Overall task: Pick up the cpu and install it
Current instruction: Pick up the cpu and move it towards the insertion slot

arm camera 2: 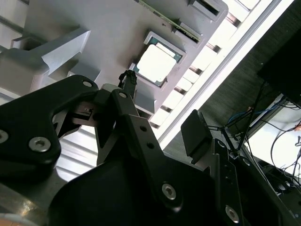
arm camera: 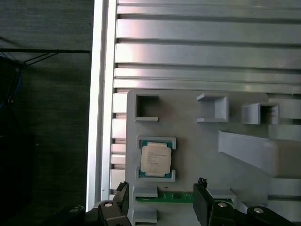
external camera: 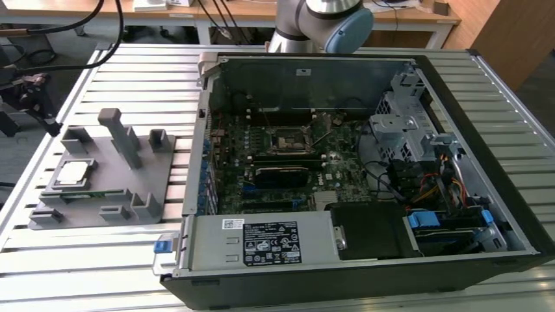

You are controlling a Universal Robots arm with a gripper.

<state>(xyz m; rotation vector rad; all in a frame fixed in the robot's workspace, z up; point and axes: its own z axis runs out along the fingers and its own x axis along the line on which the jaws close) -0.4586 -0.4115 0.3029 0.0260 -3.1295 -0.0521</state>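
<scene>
First wrist view: we see the gripper [arm camera: 162, 192] with its fingers [arm camera: 203, 207] spread wide apart, holding nothing. The cpu [arm camera: 156, 160] lies flat in its pocket on the grey fixture [arm camera: 197, 150], just beyond the fingertips and in line with the gap between them, untouched. A green memory stick [arm camera: 174, 197] lies nearer, across that gap. In the exterior view, we find the cpu [external camera: 72, 171] well apart from the open case [external camera: 390, 279].

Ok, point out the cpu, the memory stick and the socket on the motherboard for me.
cpu [arm camera: 156, 160]: first wrist view, middle of its silver-grey top.
memory stick [arm camera: 176, 197]: first wrist view, on its long green edge.
socket [external camera: 287, 139]: exterior view, centre of the black square frame.
</scene>
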